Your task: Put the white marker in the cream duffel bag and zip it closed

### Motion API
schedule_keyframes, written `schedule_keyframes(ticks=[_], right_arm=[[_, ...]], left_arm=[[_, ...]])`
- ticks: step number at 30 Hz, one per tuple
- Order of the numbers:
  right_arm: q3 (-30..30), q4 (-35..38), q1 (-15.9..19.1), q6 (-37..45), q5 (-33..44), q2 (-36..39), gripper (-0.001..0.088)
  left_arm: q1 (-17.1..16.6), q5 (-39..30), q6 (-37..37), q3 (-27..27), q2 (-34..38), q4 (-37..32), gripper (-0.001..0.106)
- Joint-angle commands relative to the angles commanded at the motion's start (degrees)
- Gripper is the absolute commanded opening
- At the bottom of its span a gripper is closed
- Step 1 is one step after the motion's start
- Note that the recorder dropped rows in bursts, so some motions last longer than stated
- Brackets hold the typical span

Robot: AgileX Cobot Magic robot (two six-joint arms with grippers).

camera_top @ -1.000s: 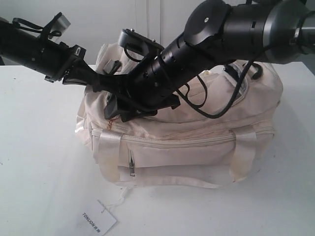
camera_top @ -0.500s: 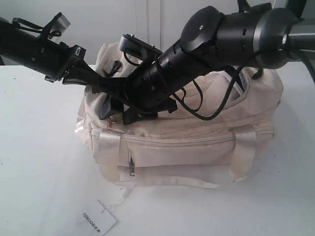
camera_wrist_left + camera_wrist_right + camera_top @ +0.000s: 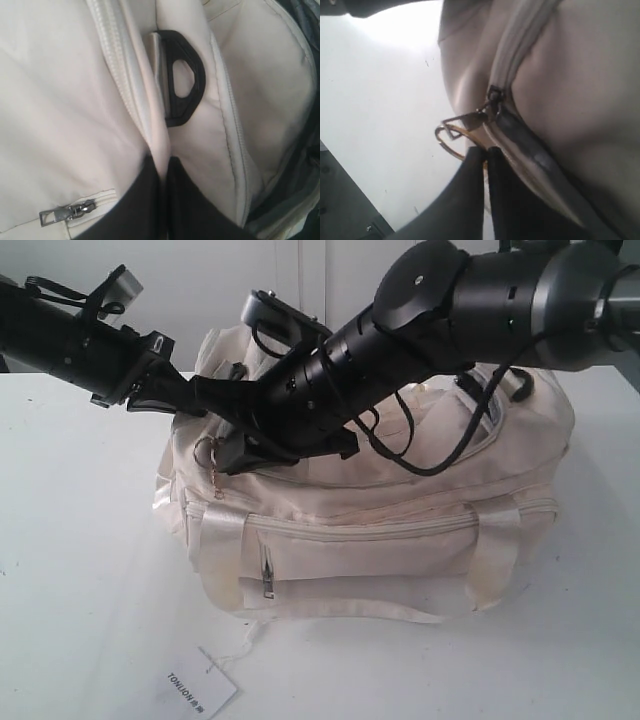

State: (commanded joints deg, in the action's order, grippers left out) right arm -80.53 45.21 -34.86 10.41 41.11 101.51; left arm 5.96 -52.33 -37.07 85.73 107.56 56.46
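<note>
The cream duffel bag [image 3: 380, 530] lies on the white table. My right gripper [image 3: 228, 455] reaches across to the bag's left end and is shut on the gold zipper pull [image 3: 451, 136] of the top zipper [image 3: 520, 40]. The ring [image 3: 205, 450] hangs just beyond the fingertips. My left gripper [image 3: 215, 400] is shut on a fold of the bag's cream fabric [image 3: 161, 145] at the top left, beside a black strap ring [image 3: 182, 80]. The white marker is out of view.
A white paper tag [image 3: 200, 692] with black letters lies on the table in front of the bag, tied to it by a thin string. A small grey pocket zipper pull [image 3: 268, 575] hangs on the bag's front. Both arms crowd the bag's top left.
The right gripper has shut on the gold pull. The left arm has stayed in place.
</note>
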Motion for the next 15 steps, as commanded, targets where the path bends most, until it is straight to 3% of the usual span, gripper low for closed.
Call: schedule_keyframes(ticks=[8, 15], right_arm=[[0.0, -0.1, 0.0, 0.3, 8.6, -1.3, 0.0], [0.0, -0.9, 0.0, -0.4, 14.1, 2.0, 0.0011]], left_arm=[[0.0, 0.2, -0.1, 0.0, 0.0, 0.0, 0.0], [0.0, 0.2, -0.1, 0.0, 0.0, 0.0, 0.0]])
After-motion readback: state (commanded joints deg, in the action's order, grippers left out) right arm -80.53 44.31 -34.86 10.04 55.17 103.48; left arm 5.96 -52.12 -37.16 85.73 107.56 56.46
